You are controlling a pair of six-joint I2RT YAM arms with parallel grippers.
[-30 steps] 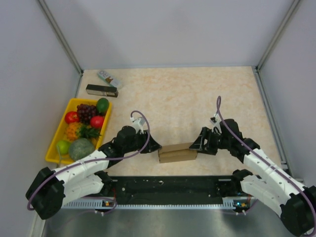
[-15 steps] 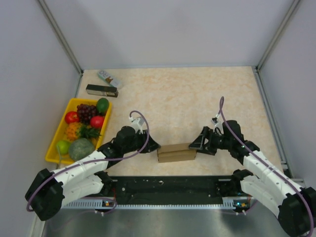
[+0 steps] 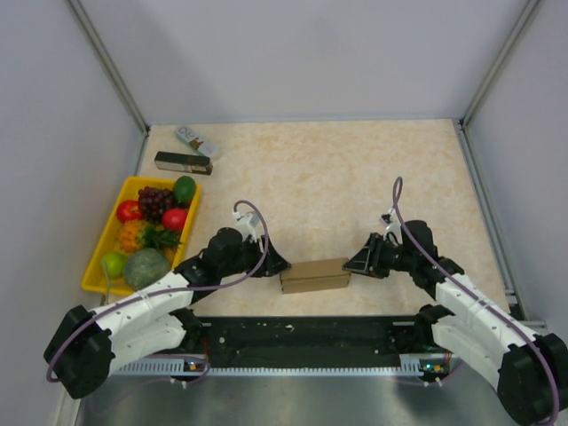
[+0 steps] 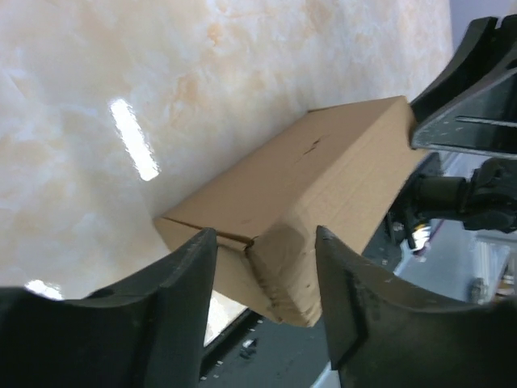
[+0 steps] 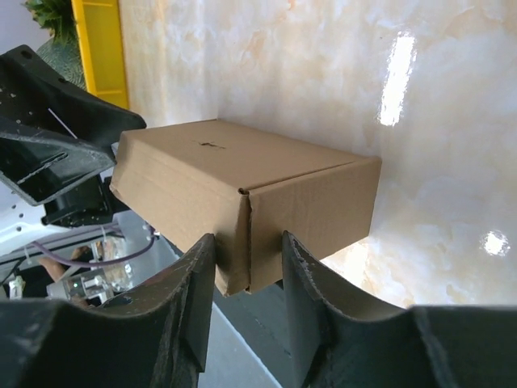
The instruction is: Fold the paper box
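The paper box (image 3: pixel 313 275) is a closed brown carton held up off the table near its front edge, between my two grippers. My left gripper (image 3: pixel 277 264) is open at its left end. In the left wrist view the fingers (image 4: pixel 186 275) straddle the box's near corner (image 4: pixel 307 186) with room on both sides. My right gripper (image 3: pixel 355 260) is at the right end. In the right wrist view its narrow gap (image 5: pixel 248 242) is filled by the corner of the box (image 5: pixel 242 178), with both fingers against the cardboard.
A yellow tray (image 3: pixel 99 253) of fruit stands at the left. A slim black box (image 3: pixel 183 162) and a small white packet (image 3: pixel 196 140) lie at the back left. The black base rail (image 3: pixel 302 333) runs just in front of the carton.
The box has shifted a little left and toward the front edge, together with the right gripper. The left gripper has stayed in about the same place.
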